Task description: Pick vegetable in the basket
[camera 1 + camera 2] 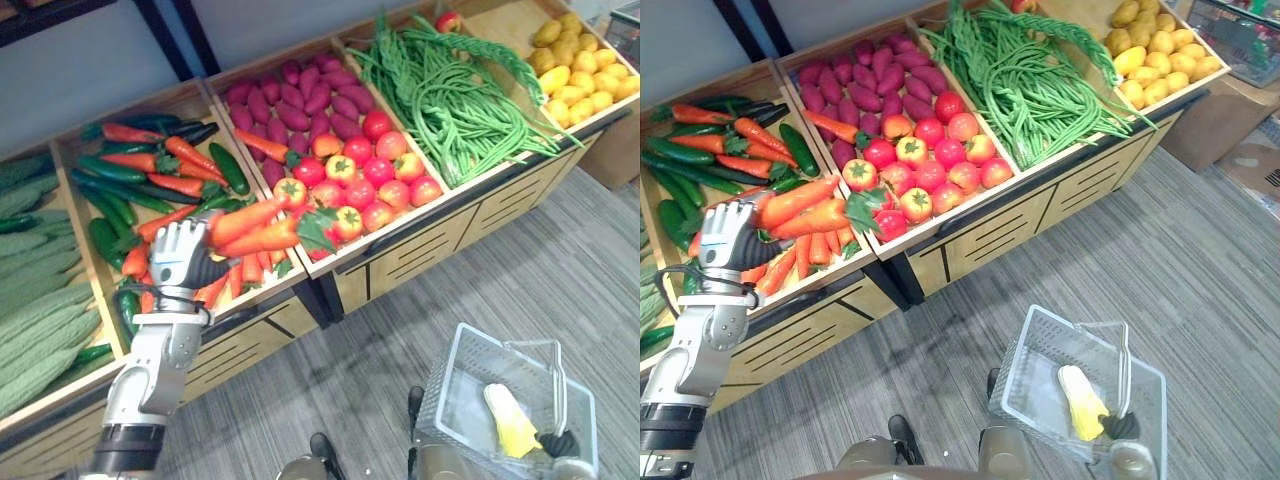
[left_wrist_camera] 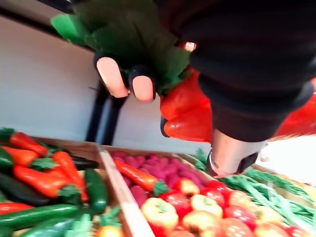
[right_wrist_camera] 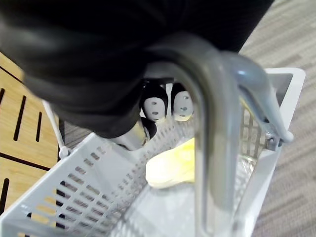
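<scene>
A long wooden produce stand (image 1: pixel 420 245) runs across the back, with grey striped floor (image 1: pixel 360 350) in front of it. Furthest to the left of our working fingers lie ridged green gourds (image 1: pixel 30 300). Closer in, cucumbers (image 1: pixel 105 170) share a compartment with loose carrots. Above that compartment our left hand (image 1: pixel 180 255) has its fingers curled round the carrots (image 1: pixel 250 228) we have picked. These stick out past the fingertips, with their leafy tops just over the nearest tomatoes (image 1: pixel 370 175). Beyond the tomatoes come long beans (image 1: pixel 450 100) and then yellow potatoes (image 1: pixel 575 70), both well apart from the fingers.

The basket (image 1: pixel 450 395) hangs low over the floor, well to the right of the left hand's fingers. Our right hand (image 3: pixel 157 102) is wrapped round the basket's grey handle (image 3: pixel 207 123), and a pale yellow vegetable (image 1: pixel 510 420) lies directly below those fingers.

The step in hand, as we judge it, is carrying the carrots across. We should lift a little first so the leaves clear the tomatoes. The grip needs to stay firm, because the long carrots could pivot out. We should then travel over the stand's front edge and come down inside the basket walls on the open side, away from the handle. The right hand should hold the basket level. We should let go only when the carrots are low, beside the yellow vegetable.
</scene>
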Tool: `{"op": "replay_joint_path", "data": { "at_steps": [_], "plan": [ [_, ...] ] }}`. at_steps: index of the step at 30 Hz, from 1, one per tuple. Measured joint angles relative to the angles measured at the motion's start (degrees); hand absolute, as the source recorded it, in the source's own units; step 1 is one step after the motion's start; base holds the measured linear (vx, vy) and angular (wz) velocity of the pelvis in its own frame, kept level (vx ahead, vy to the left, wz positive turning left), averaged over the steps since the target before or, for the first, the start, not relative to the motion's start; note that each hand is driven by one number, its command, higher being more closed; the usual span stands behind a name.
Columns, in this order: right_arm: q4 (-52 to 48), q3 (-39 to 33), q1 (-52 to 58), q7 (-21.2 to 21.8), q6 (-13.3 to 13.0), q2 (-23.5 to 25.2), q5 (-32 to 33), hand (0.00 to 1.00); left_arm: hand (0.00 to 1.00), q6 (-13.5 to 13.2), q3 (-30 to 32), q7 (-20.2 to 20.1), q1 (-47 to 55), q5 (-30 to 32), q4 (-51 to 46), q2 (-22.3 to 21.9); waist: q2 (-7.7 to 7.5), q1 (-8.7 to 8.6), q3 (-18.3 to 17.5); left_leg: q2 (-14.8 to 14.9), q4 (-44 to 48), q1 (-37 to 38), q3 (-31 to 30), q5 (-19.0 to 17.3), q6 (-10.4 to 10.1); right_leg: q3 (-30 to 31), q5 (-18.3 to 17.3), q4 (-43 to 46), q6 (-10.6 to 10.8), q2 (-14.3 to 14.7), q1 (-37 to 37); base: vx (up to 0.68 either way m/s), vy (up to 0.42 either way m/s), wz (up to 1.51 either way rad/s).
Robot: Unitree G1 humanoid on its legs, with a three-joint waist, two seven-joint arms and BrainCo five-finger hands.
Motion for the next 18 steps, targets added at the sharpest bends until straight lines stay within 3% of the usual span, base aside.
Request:
{"op": "replay_joint_path", "data": {
  "at_steps": [3,7,8,18],
  "plan": [
    [-3.3,5.2,-1.8,0.9,-0.8,-7.9,-4.7,1.00,1.00,-2.4,-2.5,-1.2,0.0,-0.1,-0.6,0.6,-0.01,-1.41,0.0,0.2,2.1,1.4,4.2,-2.6,0.2,4.5,0.4,0.0,0.6,0.4,-0.4,-0.03,0.043,-0.68],
    [-9.4,13.5,-4.3,2.3,-2.5,-15.5,-8.2,1.00,1.00,-3.6,-4.7,-2.6,-0.1,-0.5,-0.6,2.7,-0.21,-1.90,-0.1,0.5,4.4,3.2,10.8,-5.6,0.1,11.5,1.1,0.0,1.6,1.6,-2.0,-0.04,0.039,-0.91],
    [-10.6,15.4,-5.0,3.2,-3.5,-16.9,-8.4,1.00,1.00,-4.1,-4.9,-3.1,-0.1,-0.5,-0.6,2.8,-0.22,-2.93,-0.1,0.7,5.3,3.6,11.4,-6.4,-0.1,12.6,1.3,0.0,1.9,1.9,-2.1,0.00,0.024,-0.66],
    [-16.3,27.7,-8.8,10.3,-5.0,-22.9,-7.1,1.00,1.00,-5.6,-14.6,-6.5,-6.3,-0.8,6.9,4.7,-0.32,-4.02,-0.1,2.5,9.8,8.1,20.3,-11.6,-0.7,22.0,2.8,0.0,2.5,4.7,-2.0,0.00,0.014,-0.54]
  ]
}}
